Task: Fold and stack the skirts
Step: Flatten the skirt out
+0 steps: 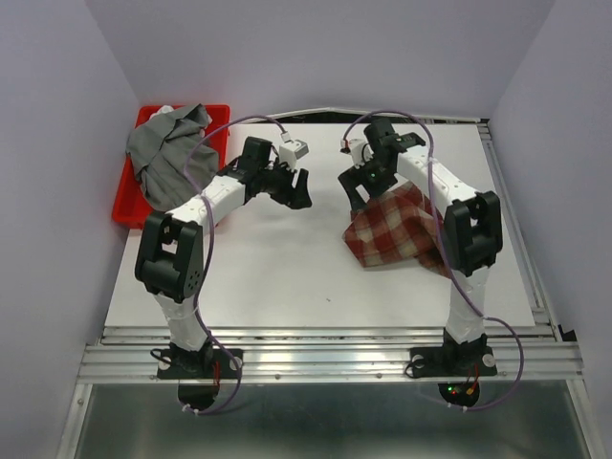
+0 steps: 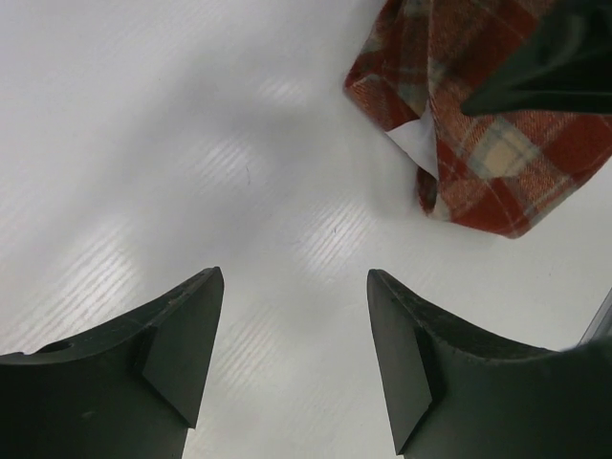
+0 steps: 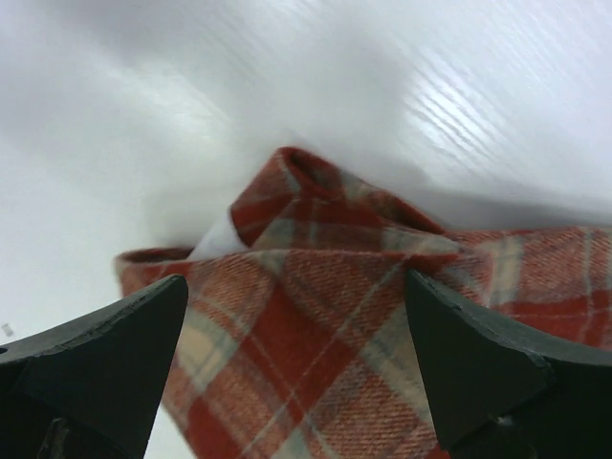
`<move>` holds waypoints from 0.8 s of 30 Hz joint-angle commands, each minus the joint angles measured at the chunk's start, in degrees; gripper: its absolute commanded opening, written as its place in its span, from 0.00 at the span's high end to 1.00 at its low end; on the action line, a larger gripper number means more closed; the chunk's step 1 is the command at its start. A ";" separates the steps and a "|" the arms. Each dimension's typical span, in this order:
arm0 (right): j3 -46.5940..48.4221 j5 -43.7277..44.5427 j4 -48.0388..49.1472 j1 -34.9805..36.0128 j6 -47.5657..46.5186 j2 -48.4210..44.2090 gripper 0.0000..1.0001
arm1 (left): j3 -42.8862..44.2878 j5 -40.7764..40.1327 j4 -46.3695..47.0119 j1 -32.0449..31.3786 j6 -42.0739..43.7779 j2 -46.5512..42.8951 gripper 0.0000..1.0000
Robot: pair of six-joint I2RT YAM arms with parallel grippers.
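The red-and-cream plaid skirt (image 1: 397, 234) lies crumpled on the white table, right of centre. My right gripper (image 1: 361, 188) is open right over its far left corner. In the right wrist view the fingers stand either side of the plaid cloth (image 3: 325, 325), and the gripper (image 3: 295, 280) holds nothing. My left gripper (image 1: 298, 187) is open and empty over bare table, just left of that skirt. In the left wrist view the gripper (image 2: 295, 277) has the plaid skirt (image 2: 488, 143) ahead at the upper right. The grey pleated skirt (image 1: 167, 153) lies bunched in the tray at the back left.
The red plastic tray (image 1: 126, 206) sits at the back left corner of the white table (image 1: 287, 277). Grey walls close in the left, back and right sides. A metal rail (image 1: 325, 354) runs along the near edge by the arm bases.
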 commanded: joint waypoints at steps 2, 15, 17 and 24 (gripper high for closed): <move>5.38 14.60 -1.43 1.01 2.09 2.23 0.00 | -2.93 1.23 1.78 -0.15 2.44 -6.78 0.27; 9.95 18.34 -5.28 1.64 -4.23 3.62 0.00 | -7.60 1.33 4.33 0.12 1.12 -8.80 0.27; 10.21 16.31 -7.48 1.64 -5.20 4.86 0.00 | -7.42 -0.52 4.42 0.38 0.77 -8.89 0.27; 20.64 5.50 -24.24 -2.49 -6.44 13.73 0.00 | -6.45 3.07 3.10 4.95 -1.07 -8.45 0.27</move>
